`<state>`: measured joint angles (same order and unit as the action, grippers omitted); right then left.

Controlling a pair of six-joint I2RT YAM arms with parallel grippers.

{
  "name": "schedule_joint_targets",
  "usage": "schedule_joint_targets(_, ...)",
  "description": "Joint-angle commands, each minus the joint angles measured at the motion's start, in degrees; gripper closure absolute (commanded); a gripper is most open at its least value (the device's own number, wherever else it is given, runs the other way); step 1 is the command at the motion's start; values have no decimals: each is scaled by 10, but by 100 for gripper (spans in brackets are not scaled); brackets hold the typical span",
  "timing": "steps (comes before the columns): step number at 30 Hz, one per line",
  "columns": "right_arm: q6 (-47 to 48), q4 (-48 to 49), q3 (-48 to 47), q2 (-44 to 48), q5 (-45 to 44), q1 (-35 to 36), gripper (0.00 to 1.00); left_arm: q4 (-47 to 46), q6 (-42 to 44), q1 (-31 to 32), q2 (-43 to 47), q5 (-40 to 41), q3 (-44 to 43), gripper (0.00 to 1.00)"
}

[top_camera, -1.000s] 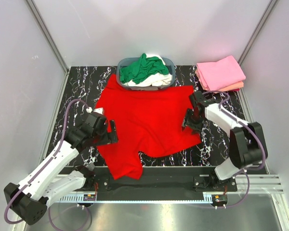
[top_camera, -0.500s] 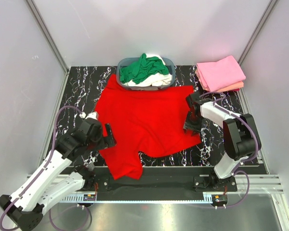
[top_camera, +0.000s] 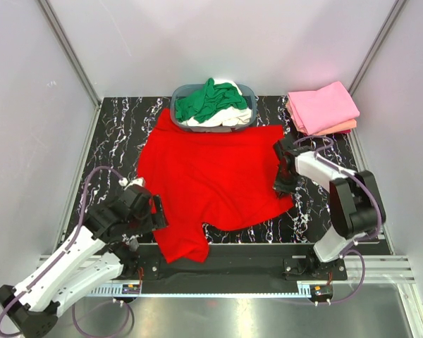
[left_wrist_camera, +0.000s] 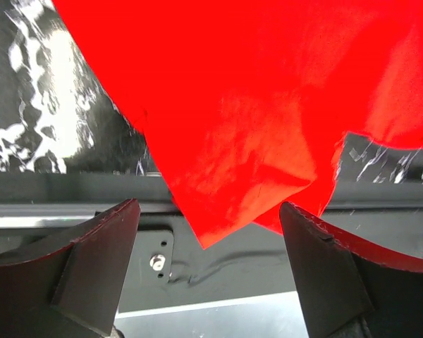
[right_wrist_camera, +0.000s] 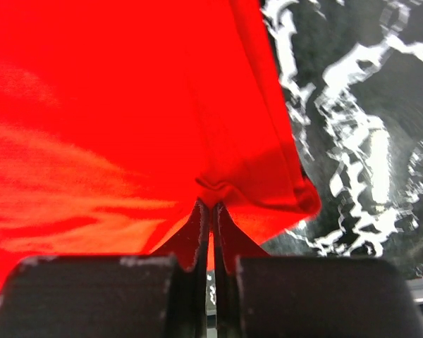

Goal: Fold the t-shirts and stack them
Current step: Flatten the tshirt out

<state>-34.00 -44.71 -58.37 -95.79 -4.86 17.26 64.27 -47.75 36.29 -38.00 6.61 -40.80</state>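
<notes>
Gripping bright red cotton t-shirt (top_camera: 211,176), spread over centre of black marbled tabletop (top_camera: 120,127).
- Lower left: left gripper (left_wrist_camera: 208,208), fingers wide apart astride shirt's near corner, nothing pinched. Push deeper before closing.
- Right edge: right gripper (right_wrist_camera: 211,208), fingers together, clamped on hem fold. Lift low, avoid dragging.
- Upper centre: blue-grey plastic basket (top_camera: 250,92) holds crumpled green t-shirt (top_camera: 204,102) over white t-shirt (top_camera: 229,117).

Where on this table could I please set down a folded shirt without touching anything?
The widest bare patch is the far-left corner of the table, bordered by the basket and the red t-shirt. A narrow gap lies between basket and pink stack. The centre is crowded, and the left arm and right arm cover the side strips.
</notes>
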Motion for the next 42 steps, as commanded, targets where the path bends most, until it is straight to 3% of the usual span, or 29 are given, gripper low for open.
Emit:
schedule_joint_targets(1, -15, -16, 18, 82, -28, 3, 100, 13, -35, 45, -6, -8, 15, 15)
schedule_joint_targets(7, -82, -9, 112, 249, -27, 3, 100, 22, -128, 148, 0, 2, 34, 21)
schedule_joint_targets(12, -145, -1, 185, 372, -15, 4, 100, -14, -225, 265, -54, 19, 73, 25)
schedule_joint_targets(15, -159, 2, 214, 404, -9, 3, 100, -27, -297, 377, -105, 38, 84, 25)
schedule_joint_targets(18, -165, 1, 230, 400, -12, 3, 97, -41, -332, 425, -146, 47, 89, 25)
schedule_joint_targets(23, -179, -7, 240, 380, -4, 4, 89, -78, -343, 438, -198, 59, 106, 26)
schedule_joint_targets(28, -196, -22, 258, 423, -2, 3, 72, -82, -354, 440, -207, 103, 107, 35)
schedule_joint_targets(29, -195, -23, 260, 429, 1, 3, 71, -85, -354, 440, -206, 108, 108, 41)
schedule_joint_targets(32, -190, -24, 267, 428, 18, 3, 68, -86, -352, 440, -199, 119, 104, 45)
schedule_joint_targets(33, -189, -16, 270, 426, 24, 3, 68, -86, -351, 440, -197, 121, 104, 47)
schedule_joint_targets(38, -196, -5, 294, 423, 39, 3, 86, -85, -354, 440, -180, 125, 109, 59)
schedule_joint_targets(40, -200, -3, 294, 422, 33, 3, 80, -82, -357, 440, -168, 127, 113, 59)
schedule_joint_targets(42, -196, 8, 287, 423, 28, 3, 65, -78, -359, 440, -156, 128, 115, 59)
